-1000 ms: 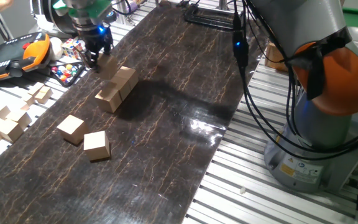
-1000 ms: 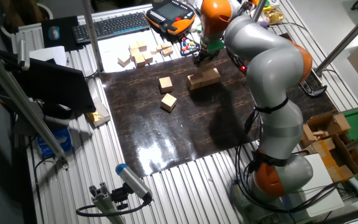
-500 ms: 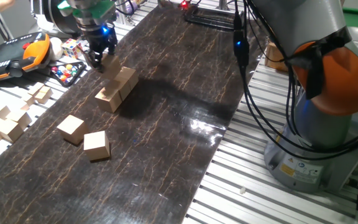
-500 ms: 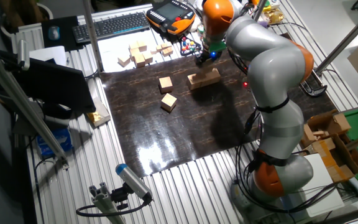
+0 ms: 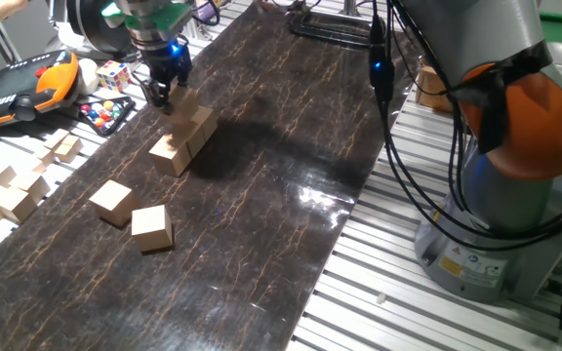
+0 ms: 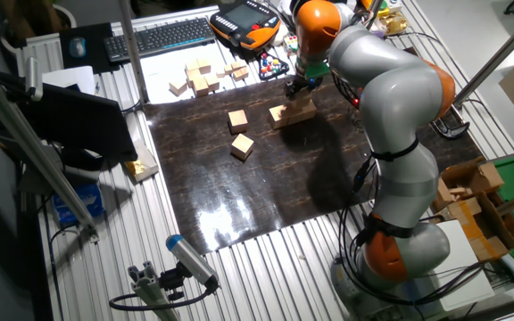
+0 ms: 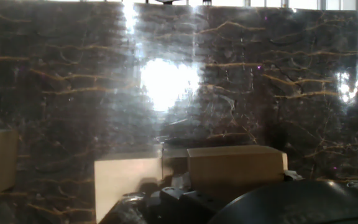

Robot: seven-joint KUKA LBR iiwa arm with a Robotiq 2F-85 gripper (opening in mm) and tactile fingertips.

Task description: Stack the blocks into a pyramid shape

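A short row of tan blocks [image 5: 172, 154] lies on the dark mat, also seen in the other fixed view [image 6: 293, 114]. My gripper [image 5: 167, 95] hovers at the row's far end, shut on one more block [image 5: 185, 101] that sits just above the row. Two loose blocks [image 5: 112, 202] [image 5: 151, 227] rest nearer the front left, apart from the row. The other fixed view shows the gripper [image 6: 294, 87] and these loose blocks [image 6: 237, 119] [image 6: 243, 145]. In the hand view, tan blocks [image 7: 235, 165] [image 7: 128, 177] fill the lower frame; the fingers are only dark shapes.
A pile of smaller pale wooden pieces [image 5: 8, 195] lies off the mat's left edge. A multicoloured puzzle cube [image 5: 115, 74], a tray of coloured balls [image 5: 105, 112] and an orange teach pendant [image 5: 27, 83] sit to the left of my gripper. The arm's base [image 5: 496, 224] stands at the right.
My gripper has carried the held block slightly to the right and down. The other blocks have not moved.
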